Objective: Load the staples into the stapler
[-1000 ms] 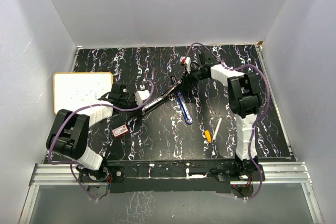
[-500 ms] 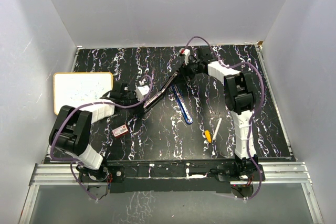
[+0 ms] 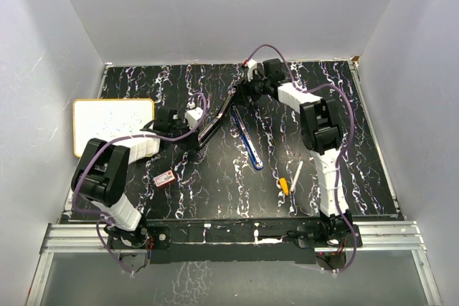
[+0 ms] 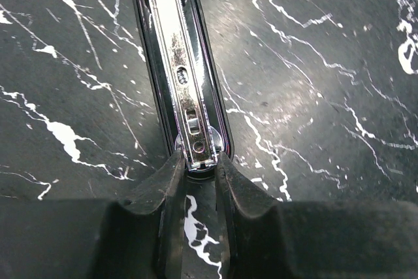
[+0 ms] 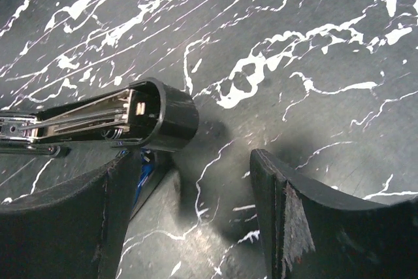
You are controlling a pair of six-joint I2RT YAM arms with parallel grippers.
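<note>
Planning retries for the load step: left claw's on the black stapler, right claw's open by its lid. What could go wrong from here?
1. The right claw stands open beside the lid, not gripping it; the lid could swing shut over the rail.
2. The left claw pinches only the rail's thin end; the stapler may pivot or slip.
3. The staples lie far left; the right claw would likely reach across the blue stapler.
</note>
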